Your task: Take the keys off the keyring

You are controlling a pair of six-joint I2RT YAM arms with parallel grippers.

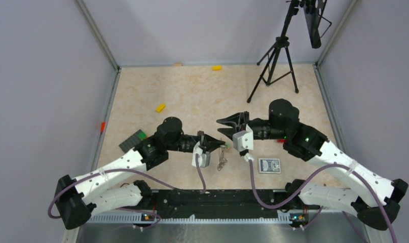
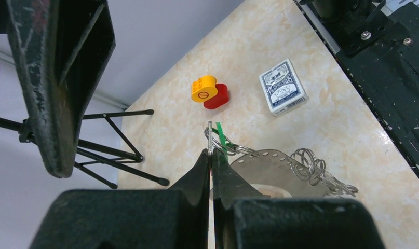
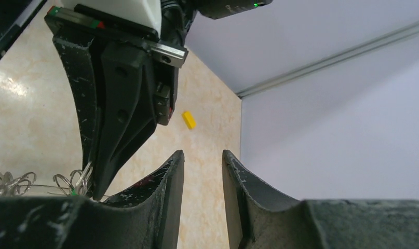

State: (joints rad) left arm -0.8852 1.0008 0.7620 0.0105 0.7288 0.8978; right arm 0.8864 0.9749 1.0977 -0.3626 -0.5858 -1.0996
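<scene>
Tabletop [image 1: 192, 91]: left arm [image 1: 116, 169], right arm [image 1: 339, 157] (inward)

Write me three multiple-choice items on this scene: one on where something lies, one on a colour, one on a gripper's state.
1. The card deck lies: A) on the table beside the right arm; B) in the far left corner; C) on the floor.
2. One of the keys at the tips of the left gripper is: A) red; B) green; C) blue.
3. The right gripper is: A) shut, empty; B) open, empty; C) shut on the card deck.
1 A: the top view shows it by the right arm. 2 B: a green strip shows there. 3 B: its fingers stand apart around nothing.
</scene>
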